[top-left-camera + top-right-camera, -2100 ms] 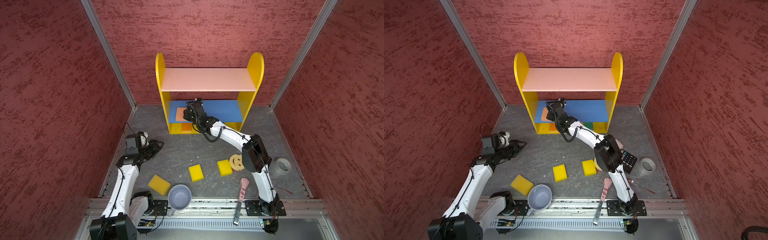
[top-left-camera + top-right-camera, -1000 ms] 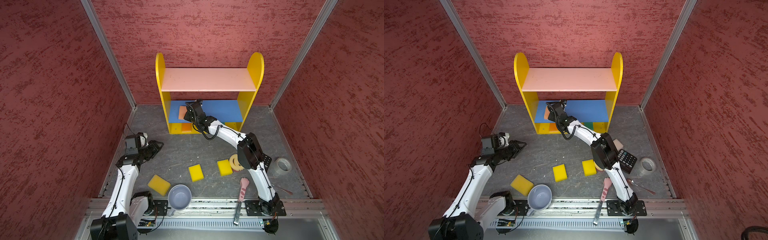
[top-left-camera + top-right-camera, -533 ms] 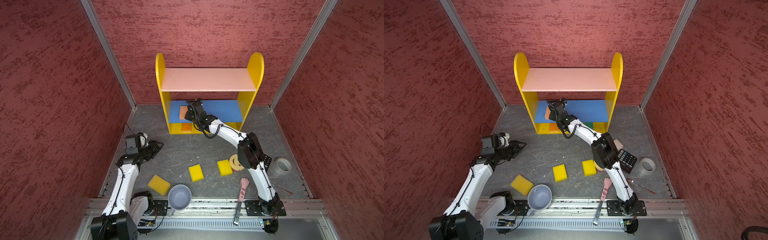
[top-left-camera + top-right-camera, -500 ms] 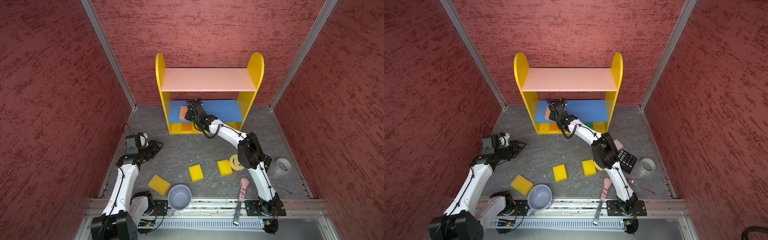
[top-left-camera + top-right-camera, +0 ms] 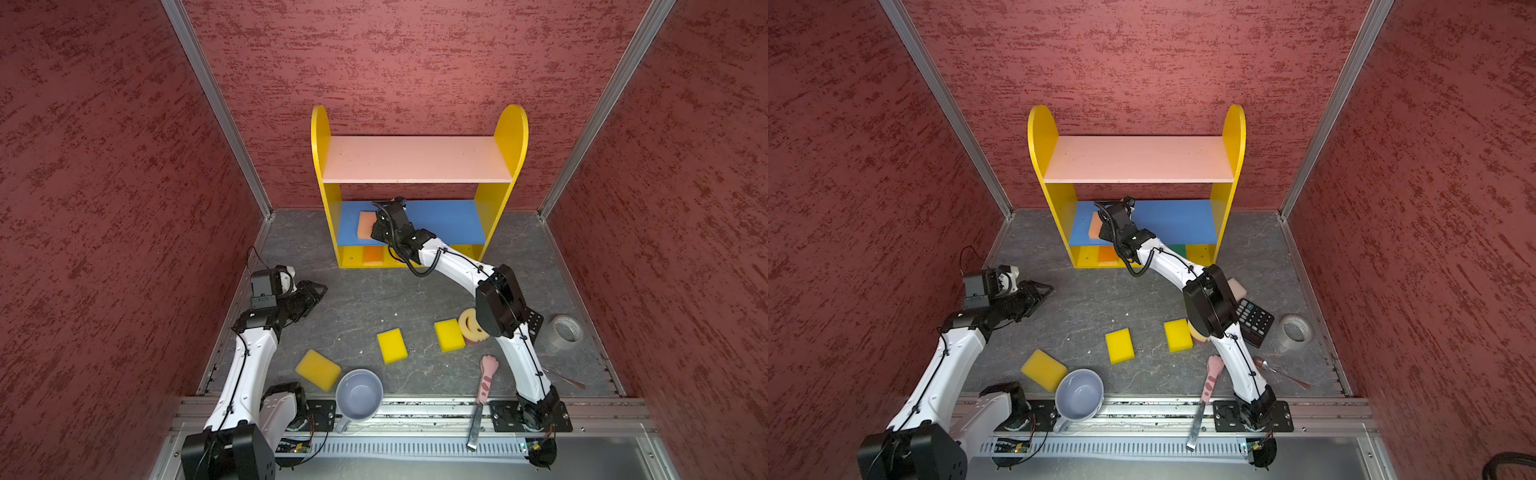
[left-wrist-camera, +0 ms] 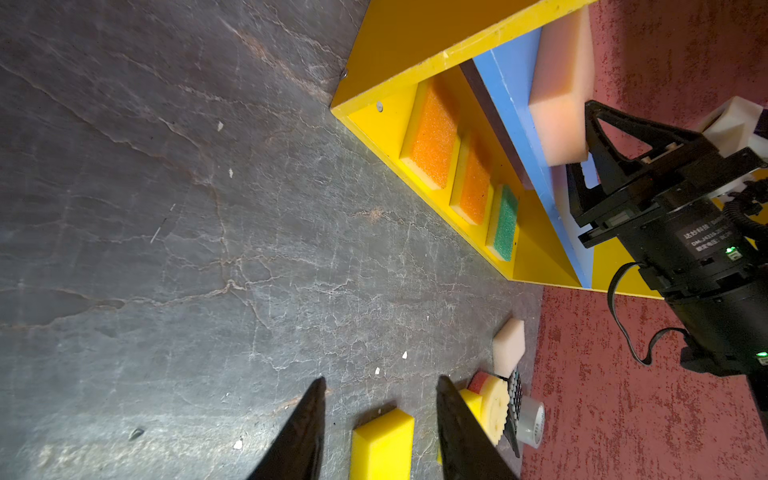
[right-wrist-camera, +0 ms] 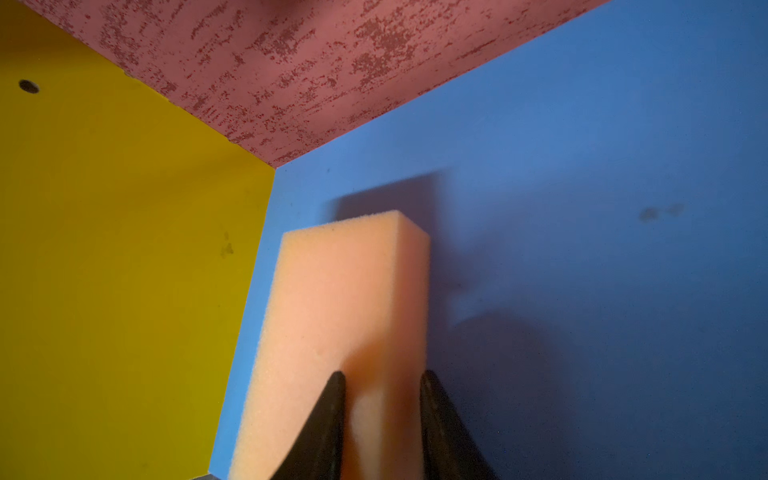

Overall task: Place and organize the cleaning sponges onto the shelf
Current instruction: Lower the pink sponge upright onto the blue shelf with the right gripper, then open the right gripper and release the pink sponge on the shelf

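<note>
On the blue board (image 7: pixel 582 166), a peach foam block (image 7: pixel 345 291) sits between right fingers (image 7: pixel 324 436), grip unclear; left fingers (image 6: pixel 303 436) spread.

Both top views overhead, facing down; both wrist views share shelf (image 7: pixel 124 249).

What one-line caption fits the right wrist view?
Right gripper straddles a peach rectangular foam sponge on the shelf's blue middle board, near the yellow side panel.
</note>
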Tool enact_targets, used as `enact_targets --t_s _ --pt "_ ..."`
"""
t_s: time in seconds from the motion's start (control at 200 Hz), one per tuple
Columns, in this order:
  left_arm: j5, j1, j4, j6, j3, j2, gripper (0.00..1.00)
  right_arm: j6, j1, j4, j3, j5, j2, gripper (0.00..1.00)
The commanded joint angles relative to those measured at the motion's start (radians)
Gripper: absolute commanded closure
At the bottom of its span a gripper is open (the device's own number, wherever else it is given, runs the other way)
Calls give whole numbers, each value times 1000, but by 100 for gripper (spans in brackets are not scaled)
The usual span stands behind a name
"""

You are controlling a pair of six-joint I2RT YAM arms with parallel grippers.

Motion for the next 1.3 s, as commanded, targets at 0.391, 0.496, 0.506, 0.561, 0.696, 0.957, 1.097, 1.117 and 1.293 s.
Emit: enact_targets --t_s 0.391,0.496,0.506,0.561,0.696,0.957,1.097,1.117,1.293 --pt "12 9 24 6 -4 15 56 -8 -32 -15 6 -31 -25 60" --pt "13 9 29 2 -6 12 56 -13 -34 -11 10 -48 -27 59" --pt "13 8 29 2 -6 14 56 -13 -35 -10 11 -49 -26 59" --pt "13 8 30 -1 -7 15 56 -16 -35 -10 11 -54 -28 58" --pt "18 8 38 -10 -6 18 56 -13 -39 -8 9 -89 -26 57" --pt "25 7 33 -18 -2 13 56 -20 -46 10 9 -121 -19 56" --pt "21 7 26 -19 -1 4 56 -29 -52 12 11 -124 -28 56" --pt "22 7 25 -19 0 5 56 -31 -53 11 12 -124 -30 55" --pt "24 6 25 -22 14 9 56 -53 -56 6 12 -114 -55 54"
